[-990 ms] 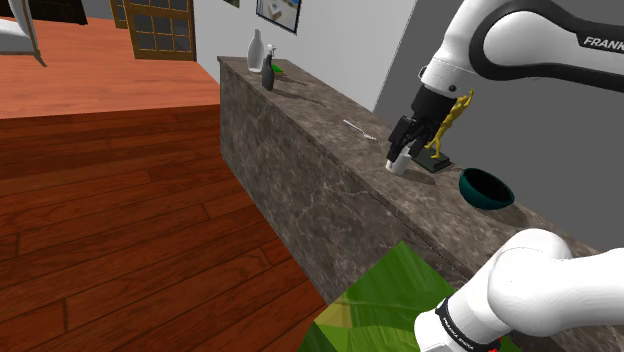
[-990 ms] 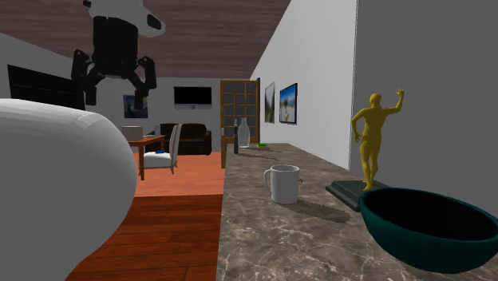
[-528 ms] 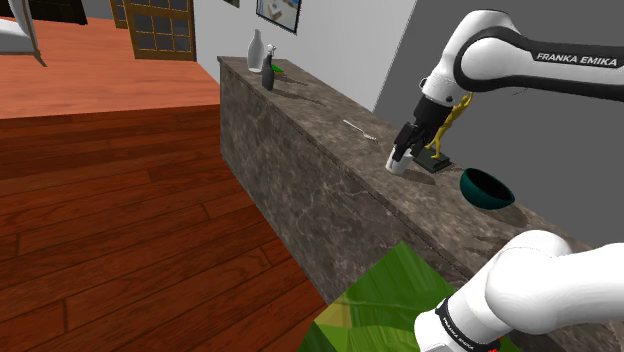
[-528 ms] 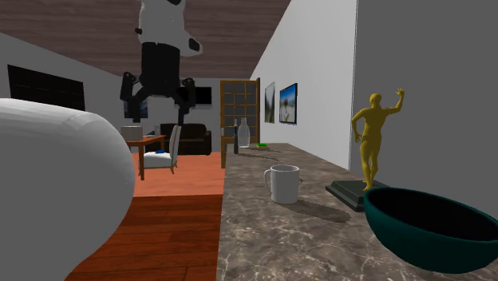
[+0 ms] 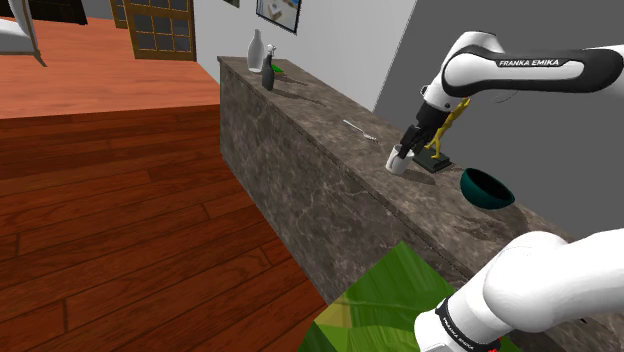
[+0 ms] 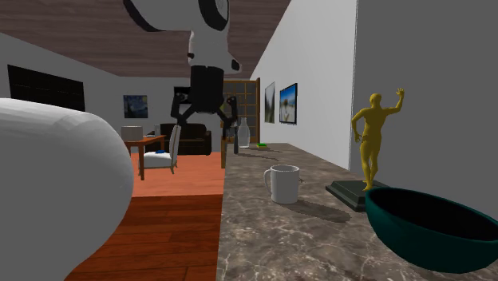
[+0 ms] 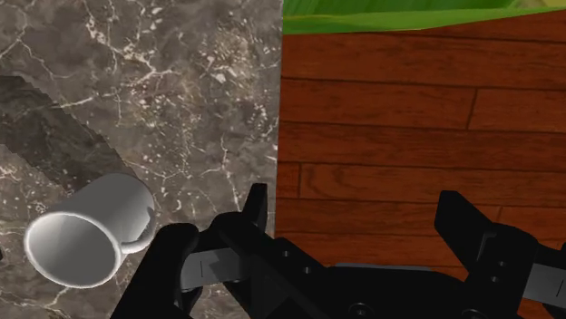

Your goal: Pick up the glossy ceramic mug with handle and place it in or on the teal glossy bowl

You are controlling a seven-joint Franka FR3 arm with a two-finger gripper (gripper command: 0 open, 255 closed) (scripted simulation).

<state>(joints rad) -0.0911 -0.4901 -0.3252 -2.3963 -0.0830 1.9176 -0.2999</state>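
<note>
A plain white mug (image 5: pixel 398 167) with a handle stands upright on the dark marble counter (image 5: pixel 310 150). In the second exterior view the mug (image 6: pixel 282 184) sits between the counter's edge and a gold figurine (image 6: pixel 375 148). The teal bowl (image 5: pixel 486 188) rests on the counter in front of the figurine, large in the foreground of the second exterior view (image 6: pixel 431 231). My gripper (image 5: pixel 403 154) hangs open and empty off to the mug's side. In the wrist view the gripper (image 7: pixel 358 217) is over the wooden floor just past the counter's edge, with the mug (image 7: pixel 86 237) off to one finger's side.
The gold figurine (image 5: pixel 442 135) on its dark base stands close behind the mug, against the grey wall. A thin metal utensil (image 5: pixel 360 130) lies farther along the counter, and bottles (image 5: pixel 262 58) stand at its far end. The green stand (image 5: pixel 385 305) is at the bottom.
The arm has swung down and toward the counter, bringing the open gripper closer to the mug. The mug and bowl have not moved.
</note>
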